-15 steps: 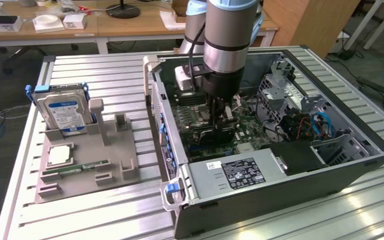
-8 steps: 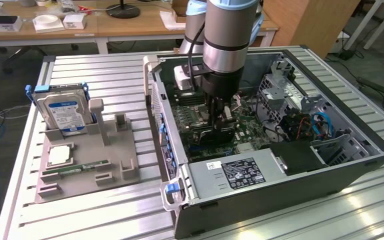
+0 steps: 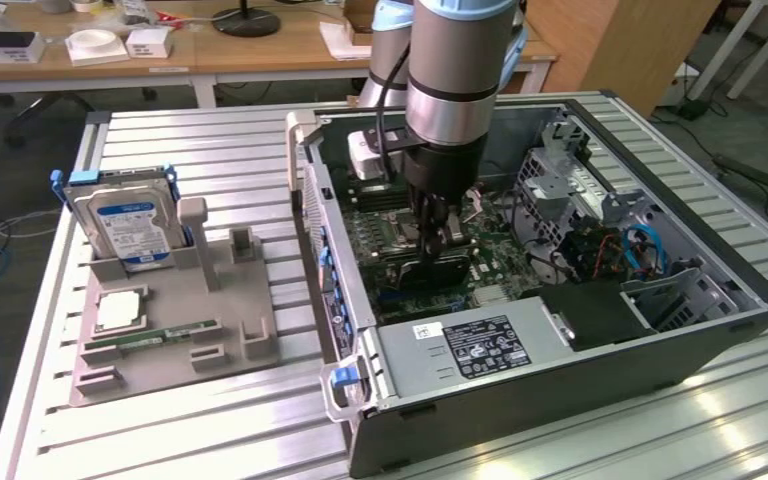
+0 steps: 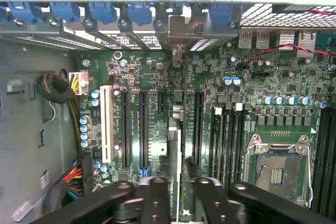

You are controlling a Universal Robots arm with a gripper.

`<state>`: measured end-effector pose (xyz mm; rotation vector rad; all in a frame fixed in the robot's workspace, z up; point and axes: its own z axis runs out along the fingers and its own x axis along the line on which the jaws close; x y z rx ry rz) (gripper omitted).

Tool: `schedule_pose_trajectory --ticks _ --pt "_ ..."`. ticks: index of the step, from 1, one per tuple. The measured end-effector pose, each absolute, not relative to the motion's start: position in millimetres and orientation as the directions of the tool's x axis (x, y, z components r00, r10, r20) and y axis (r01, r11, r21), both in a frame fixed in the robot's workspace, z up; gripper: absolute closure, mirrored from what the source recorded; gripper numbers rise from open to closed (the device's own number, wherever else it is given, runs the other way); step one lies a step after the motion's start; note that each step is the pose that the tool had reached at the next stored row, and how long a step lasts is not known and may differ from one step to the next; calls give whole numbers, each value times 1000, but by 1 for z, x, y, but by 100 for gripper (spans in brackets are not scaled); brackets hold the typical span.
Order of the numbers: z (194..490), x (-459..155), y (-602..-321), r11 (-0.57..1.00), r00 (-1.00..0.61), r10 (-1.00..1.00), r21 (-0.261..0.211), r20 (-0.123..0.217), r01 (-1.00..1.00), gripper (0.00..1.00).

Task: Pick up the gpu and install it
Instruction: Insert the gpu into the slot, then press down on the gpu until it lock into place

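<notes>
1. While hanging low inside the open computer case (image 3: 704,330), holds the graphics card (image 4: 176,150) edge-on in the gripper (image 4: 178,187), directly above the green main board (image 4: 252,77).
2. Fingers (image 4: 157,198) about half closed, one on each face of the card near its upper edge. Appears a real grip, with no wide gap on either side.
3. Card upright, lined up along the long black slots (image 4: 142,124), its lower edge down at the board. Not possible to tell whether it is fully seated in a slot or only resting at it.
4. Silvery bracket (image 4: 181,32) of the card at the rear wall of the case, among the row of blue clips (image 4: 68,11).
5. In the exterior view, gripper (image 3: 440,255) deep in the middle of the case. Outside, on the exterior view's left, a grey holder tray (image 3: 244,345) with a hard drive (image 3: 124,225) standing in it and a memory stick (image 3: 157,337) lying flat.
6. Handling, as a judgement: probably light and stiff, but thin and fragile. Likely to bend or crack if pushed at an angle, and smooth enough on the faces to slip.
7. Best hold, again as a judgement: on the two flat faces near the upper edge, close to the middle of the length, away from small soldered parts and from the contact edge.
</notes>
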<state>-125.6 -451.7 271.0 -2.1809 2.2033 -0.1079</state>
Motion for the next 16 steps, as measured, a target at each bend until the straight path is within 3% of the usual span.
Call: schedule_pose_trajectory --ticks 4,16 --pt "271 -126 -452 9 -11 -1000 -77 21 -997 90" --pt "271 -126 -452 9 -11 -1000 -77 21 -997 90"
